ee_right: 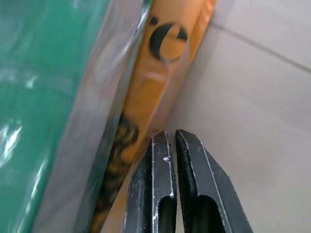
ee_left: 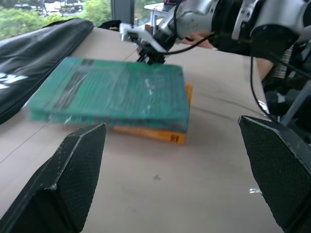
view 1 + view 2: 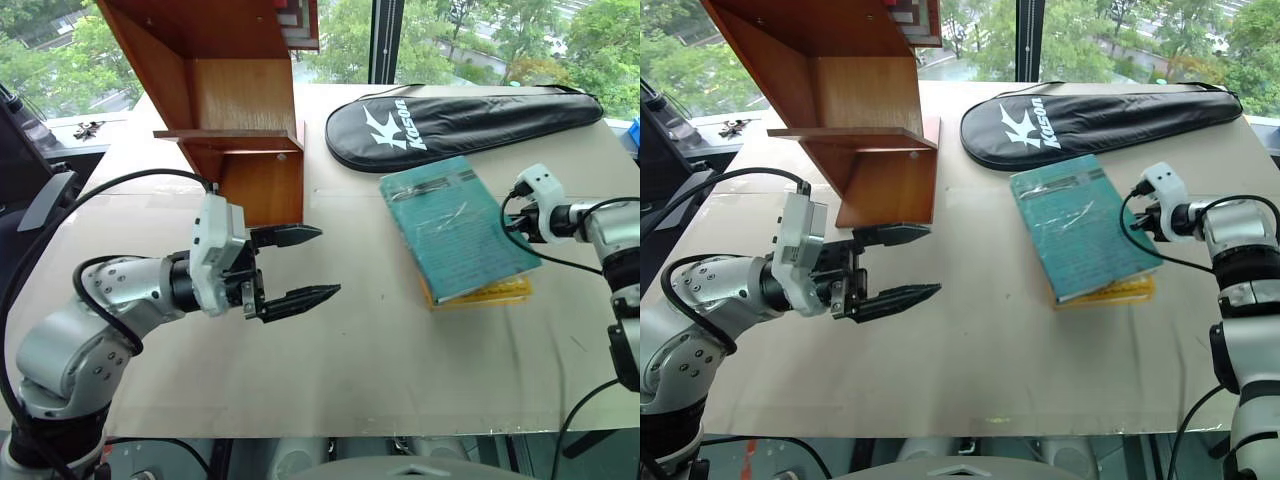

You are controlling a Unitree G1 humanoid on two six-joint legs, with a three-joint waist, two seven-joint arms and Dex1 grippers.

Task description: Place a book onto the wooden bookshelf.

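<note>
teal-green plastic-wrapped book point(image 3: 455, 228) right of centre, stacked on yellow book point(image 3: 490, 292), unlifted | reddish-brown wooden bookshelf point(image 3: 225, 110) upper left | right gripper point(image 1: 173, 141) fingers pressed together at stack's edge, likely to pry under | left gripper point(image 3: 304, 264) jaws wide, empty, waiting mid-frame | right wrist view shows yellow spine beneath | black racket bag point(image 3: 460, 120) top

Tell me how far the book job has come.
Nothing is done yet: the book lies on a yellow book on the table. In hand: the shut right tool is at the stack's edge. Left: grasp, lift, place on the bookshelf.
</note>
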